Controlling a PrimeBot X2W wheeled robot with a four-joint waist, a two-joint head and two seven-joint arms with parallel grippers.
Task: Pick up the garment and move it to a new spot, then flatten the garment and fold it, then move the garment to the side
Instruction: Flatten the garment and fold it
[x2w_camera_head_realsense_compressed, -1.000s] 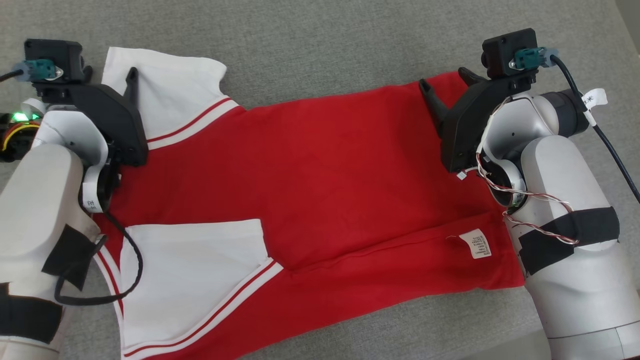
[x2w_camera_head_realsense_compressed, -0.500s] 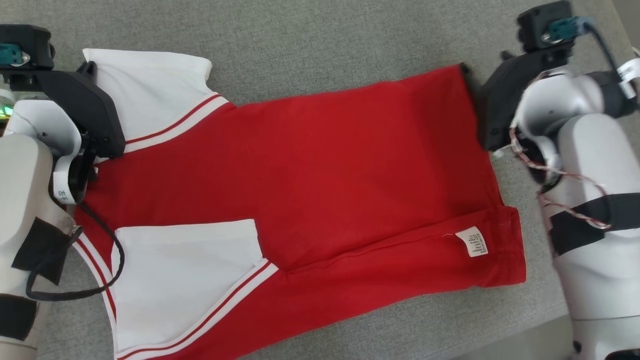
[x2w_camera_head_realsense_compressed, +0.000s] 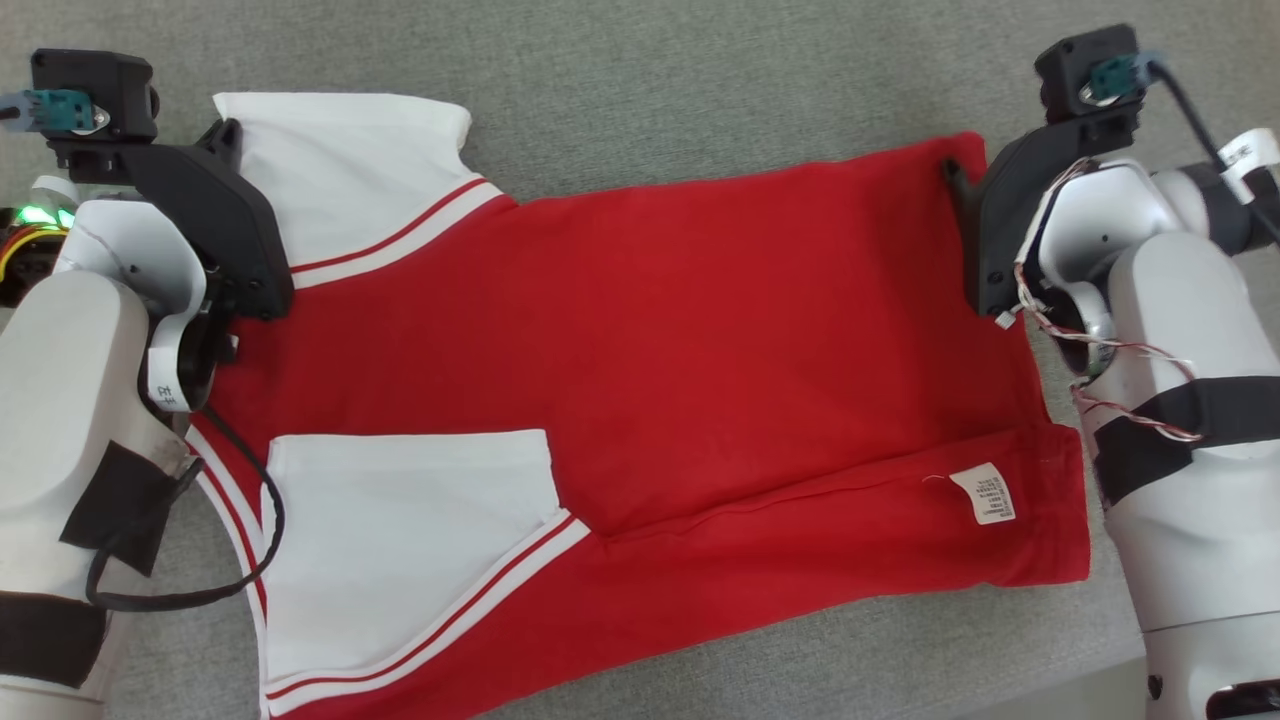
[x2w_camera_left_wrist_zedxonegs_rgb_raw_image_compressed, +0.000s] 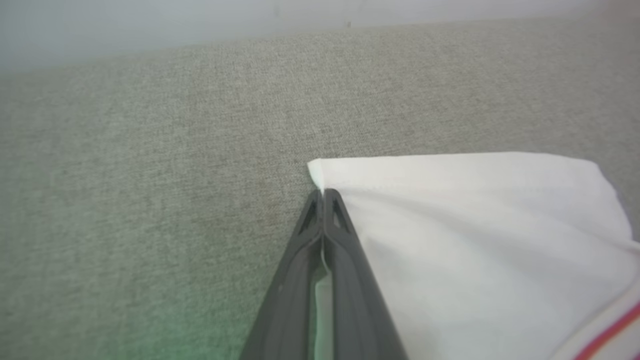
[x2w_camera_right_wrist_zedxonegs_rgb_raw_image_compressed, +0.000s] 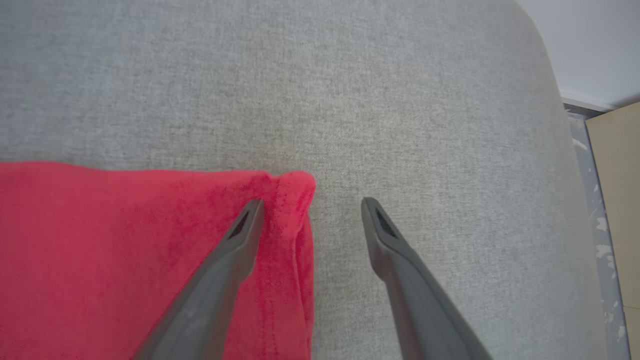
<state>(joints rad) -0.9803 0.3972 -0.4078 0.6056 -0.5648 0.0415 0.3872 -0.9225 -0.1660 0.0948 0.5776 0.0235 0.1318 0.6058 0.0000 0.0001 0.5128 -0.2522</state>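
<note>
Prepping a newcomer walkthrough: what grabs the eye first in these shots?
A red shirt with white sleeves lies spread on a grey surface. The left gripper is shut on the far white sleeve; the right gripper hangs open, straddling the shirt's far red corner.

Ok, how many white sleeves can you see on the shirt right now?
2. The far sleeve lies at upper left, its corner pinched by the left gripper; the near sleeve is folded in at lower left.
</note>
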